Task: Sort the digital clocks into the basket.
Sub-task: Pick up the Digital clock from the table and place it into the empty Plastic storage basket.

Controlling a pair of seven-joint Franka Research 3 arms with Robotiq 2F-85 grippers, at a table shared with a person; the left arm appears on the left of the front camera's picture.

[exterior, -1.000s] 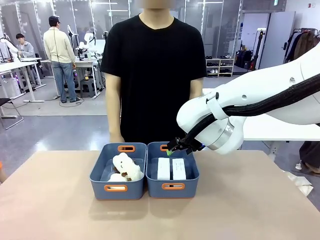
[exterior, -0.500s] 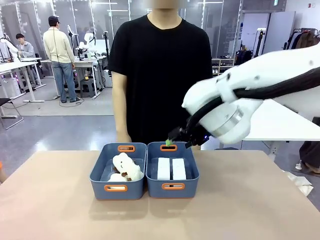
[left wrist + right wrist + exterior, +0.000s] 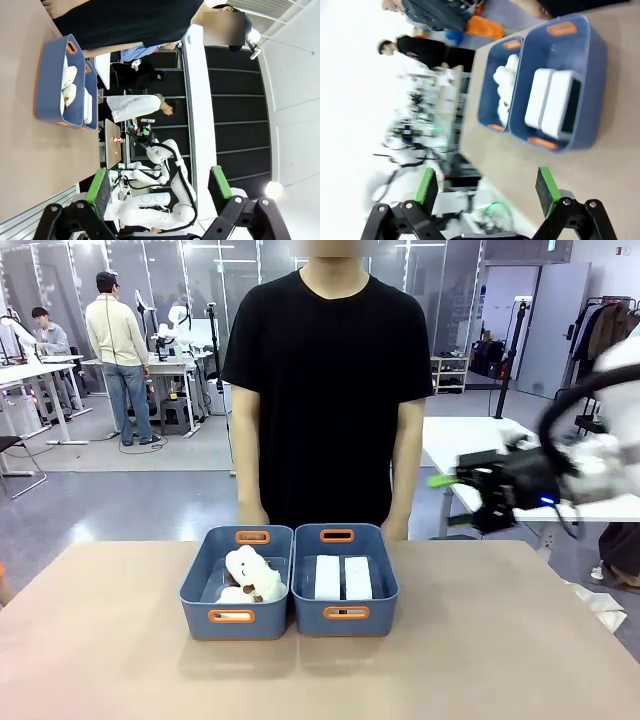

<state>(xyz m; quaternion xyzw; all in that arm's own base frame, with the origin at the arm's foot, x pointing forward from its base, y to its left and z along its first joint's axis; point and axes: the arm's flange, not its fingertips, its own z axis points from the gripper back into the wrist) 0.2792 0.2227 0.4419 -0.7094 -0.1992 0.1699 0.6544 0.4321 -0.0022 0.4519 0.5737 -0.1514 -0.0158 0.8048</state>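
While both clocks lie in the basket, the right gripper hangs empty off to the side.

Two digital clocks [image 3: 343,578] sit side by side, touching, in the right-hand basket [image 3: 345,613], long axes running from the robot's side toward the person; the right wrist view shows them [image 3: 552,103] well beyond the open fingers. Right gripper [image 3: 450,502], blurred, hangs above and right of the basket, well apart, jaws spread with nothing between. Left gripper [image 3: 160,185] also stands with jaws apart and empty, far from both bins. Twin blue bin [image 3: 236,615] adjoining holds white plush toys [image 3: 250,576]. Person's hands rest behind the bins. Judgement: sorting appears complete; nothing obstructs either arm.
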